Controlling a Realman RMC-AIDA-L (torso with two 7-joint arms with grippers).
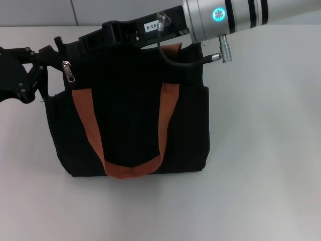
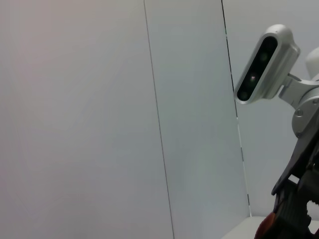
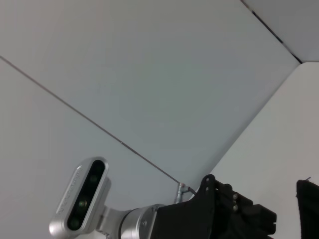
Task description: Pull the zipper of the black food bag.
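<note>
Bag (image 1: pixel 130 115) stands on the white table (image 1: pixel 266 150), black, boxy, orange strap (image 1: pixel 88 120) hanging down its front face. Contents not visible from any view.

Zipper (image 1: pixel 67 71) pull, small and silver, hangs at the bag's upper left corner, at the left end of the top edge. Which end counts as zipped I cannot tell; the zipper line itself is mostly hidden under the right arm.

Left gripper (image 1: pixel 46 61) sits just beside the pull, on its left, at the bag's corner. Whether it has the tab pinched: cannot tell, but its fingers are nearly shut.

Right gripper (image 1: pixel 83 40) reaches across the bag's top edge from the right, ending near the same corner. Fingers part open, holding nothing.

Judgement: pull likely at one end of its run, both arms positioned at the bag top.

Wrist views show only wall, the other arm's camera, dark hardware, some white table and bits of the bag.
</note>
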